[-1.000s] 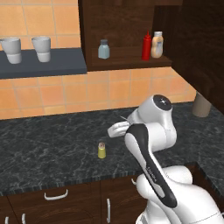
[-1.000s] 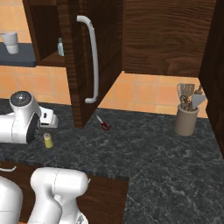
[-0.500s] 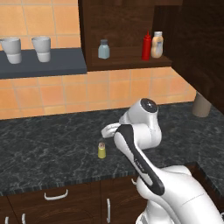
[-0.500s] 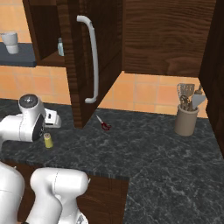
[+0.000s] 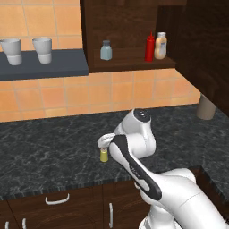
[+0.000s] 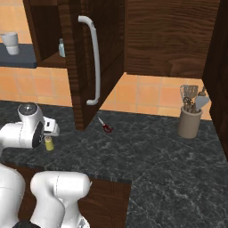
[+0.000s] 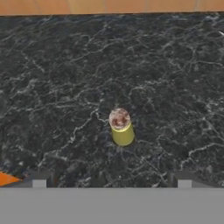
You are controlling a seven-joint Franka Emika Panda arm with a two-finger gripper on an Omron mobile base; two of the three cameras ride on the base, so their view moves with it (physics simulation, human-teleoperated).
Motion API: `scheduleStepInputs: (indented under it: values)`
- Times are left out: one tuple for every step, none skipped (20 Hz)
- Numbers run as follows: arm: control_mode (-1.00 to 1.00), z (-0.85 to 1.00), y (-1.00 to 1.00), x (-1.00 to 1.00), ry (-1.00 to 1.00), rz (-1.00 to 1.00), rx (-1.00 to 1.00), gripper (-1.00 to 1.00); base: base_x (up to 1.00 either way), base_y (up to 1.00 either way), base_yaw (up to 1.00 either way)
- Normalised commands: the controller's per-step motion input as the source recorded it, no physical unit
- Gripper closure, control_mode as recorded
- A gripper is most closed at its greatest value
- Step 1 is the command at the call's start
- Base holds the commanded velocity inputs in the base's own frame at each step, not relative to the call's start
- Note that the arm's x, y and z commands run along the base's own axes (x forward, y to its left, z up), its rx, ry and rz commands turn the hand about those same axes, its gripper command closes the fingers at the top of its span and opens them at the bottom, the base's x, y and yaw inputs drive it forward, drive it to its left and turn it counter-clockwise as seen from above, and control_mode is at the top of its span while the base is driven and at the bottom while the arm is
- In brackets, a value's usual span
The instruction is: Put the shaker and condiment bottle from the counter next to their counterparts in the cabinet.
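Dark marbled table [image 7: 52, 87] at frame centre carried upright yellow-green shaker [image 7: 121, 127]; hung over it, jaws spread wide, gripping nothing. Red condiment bottle [image 5: 150, 47] shelved in cabinet [image 5: 129, 27], upper right.

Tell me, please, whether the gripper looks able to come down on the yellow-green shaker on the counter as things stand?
Probably yes. The shaker stands upright, clear of other things on the counter, and the open gripper hangs just above it with nothing between them. Its fingertips stand wider apart than the shaker, which looks roughly centred between them.
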Motion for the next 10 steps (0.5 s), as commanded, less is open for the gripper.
scheduleStepInputs:
  values:
    - [-1.0,-0.35,0.05,0.41,0.02,0.0,0.0,-1.0,0.0,0.0,0.0]
    - [-1.0,-0.37,0.04,0.46,0.01,0.0,0.0,-1.0,0.0,0.0,0.0]
    - [-1.0,-0.39,0.04,0.47,0.0,0.0,0.0,-1.0,0.0,0.0,0.0]
    - [-1.0,-0.37,0.01,0.47,0.0,0.0,0.0,-1.0,0.0,0.0,0.0]
    - [-1.0,-0.35,0.0,0.46,0.0,0.0,0.0,-1.0,0.0,0.0,0.0]
    - [-1.0,-0.31,0.0,0.44,0.0,0.0,0.0,-1.0,0.0,0.0,0.0]
    - [-1.0,-0.3,0.0,0.41,0.0,0.0,0.0,-1.0,0.0,0.0,0.0]
    - [-1.0,-0.26,0.04,0.37,0.0,0.0,0.0,-1.0,0.0,0.0,0.0]
    - [-1.0,-0.23,0.06,0.36,0.0,0.0,0.0,-1.0,0.0,0.0,0.0]
    - [-1.0,-0.24,0.09,0.3,0.01,0.0,0.0,-1.0,0.0,0.0,0.0]
